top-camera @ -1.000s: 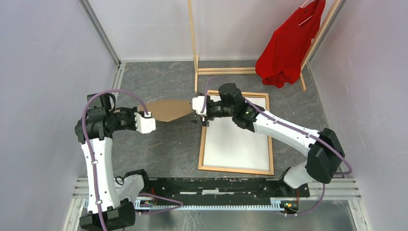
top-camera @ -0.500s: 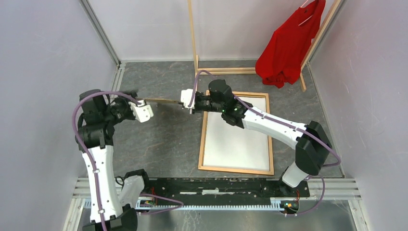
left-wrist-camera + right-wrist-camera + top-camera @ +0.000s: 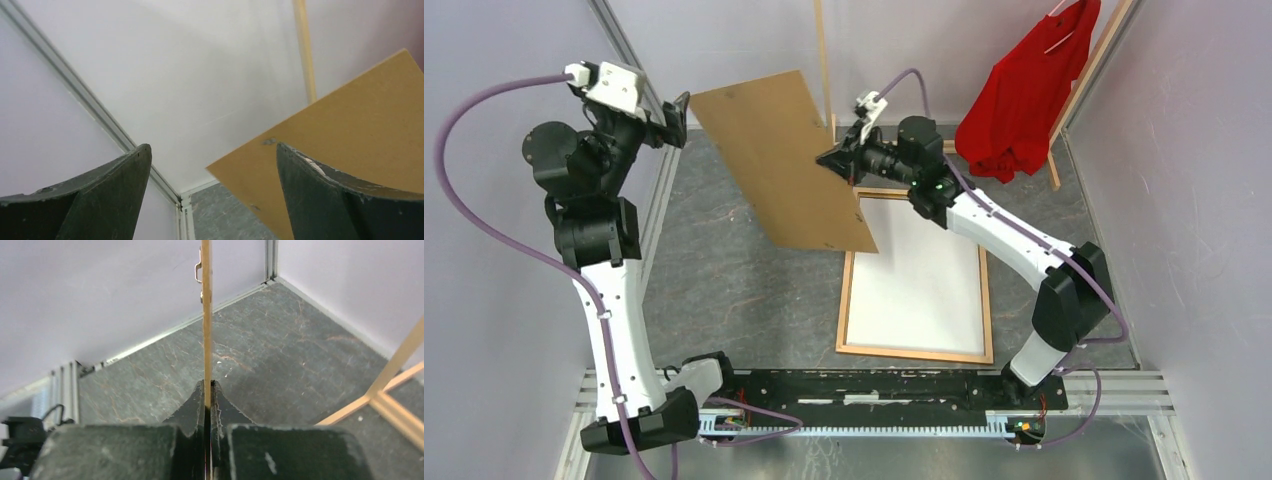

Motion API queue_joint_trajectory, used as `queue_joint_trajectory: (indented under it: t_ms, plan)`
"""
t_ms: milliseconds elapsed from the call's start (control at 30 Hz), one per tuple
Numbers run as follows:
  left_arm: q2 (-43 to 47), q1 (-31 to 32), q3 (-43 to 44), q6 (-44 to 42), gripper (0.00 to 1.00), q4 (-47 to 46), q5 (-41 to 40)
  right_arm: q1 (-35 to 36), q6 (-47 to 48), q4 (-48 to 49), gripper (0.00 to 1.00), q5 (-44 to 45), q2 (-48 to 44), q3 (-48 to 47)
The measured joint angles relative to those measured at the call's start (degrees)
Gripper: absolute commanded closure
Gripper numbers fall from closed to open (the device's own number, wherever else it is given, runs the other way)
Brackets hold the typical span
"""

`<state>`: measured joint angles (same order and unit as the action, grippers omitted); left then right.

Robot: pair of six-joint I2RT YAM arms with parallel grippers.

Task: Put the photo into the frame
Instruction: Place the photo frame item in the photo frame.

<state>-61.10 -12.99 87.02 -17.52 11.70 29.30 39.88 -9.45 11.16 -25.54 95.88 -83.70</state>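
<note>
The right gripper (image 3: 836,165) clamps the board's (image 3: 784,160) edge, tilting it over the frame's (image 3: 914,354) far-left corner; the photo (image 3: 919,285) lies white-side-up inside the frame, long axis pointing away from the arms, and the left gripper (image 3: 676,108) gapes empty beside the board.

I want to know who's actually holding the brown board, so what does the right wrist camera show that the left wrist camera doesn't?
Only the right wrist view: the right gripper shut on the brown board, seen edge-on as a thin line, plus pale wooden strips joined at a corner. Only the left wrist view: the left gripper open, its fingers wide apart, the board's broad face beside one finger, and a pale upright post. Both: the board, the grey floor and pale walls.
</note>
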Motion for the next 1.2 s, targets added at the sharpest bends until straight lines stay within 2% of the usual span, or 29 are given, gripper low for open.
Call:
queue_joint_trajectory:
  t_ms: [100, 233, 400, 533, 633, 733, 967, 1200]
  plan:
    - [-1.49, 0.00, 2.43, 3.41, 0.00, 0.76, -4.39, -3.63, -9.33, 1.44, 1.00, -2.14, -1.07, 2.32]
    - [-2.58, 0.00, 1.42, 4.00, 0.00, 3.65, -10.03, -8.28, -20.70, 2.38, 1.00, -6.45, -3.06, 6.14]
    - [-4.07, 0.00, -6.78, 3.61, 0.00, 7.02, -14.40, -14.88, -35.80, 8.33, 1.00, -11.65, -9.25, 17.70]
    - [-7.54, 0.00, -12.72, 2.12, 0.00, 11.15, -13.81, -21.49, -46.01, 12.52, 1.00, -15.10, -15.13, 28.74]
    - [-10.69, 0.94, -15.65, 0.61, 0.00, 14.16, -12.44, -26.18, -48.22, 11.08, 1.00, -16.57, -19.80, 34.34]
    - [-13.07, 4.72, -18.38, -1.29, 0.00, 16.02, -12.31, -31.76, -48.39, 8.31, 1.00, -18.78, -25.16, 38.01]
    - [-19.21, 20.31, -21.05, -5.92, 0.00, 16.09, -12.70, -46.71, -45.70, 3.13, 1.00, -24.94, -36.37, 43.47]
    - [-29.24, 27.34, -21.05, -9.88, 0.00, 15.15, -14.38, -49.18, -38.32, -7.39, 1.00, -29.83, -37.42, 46.27]
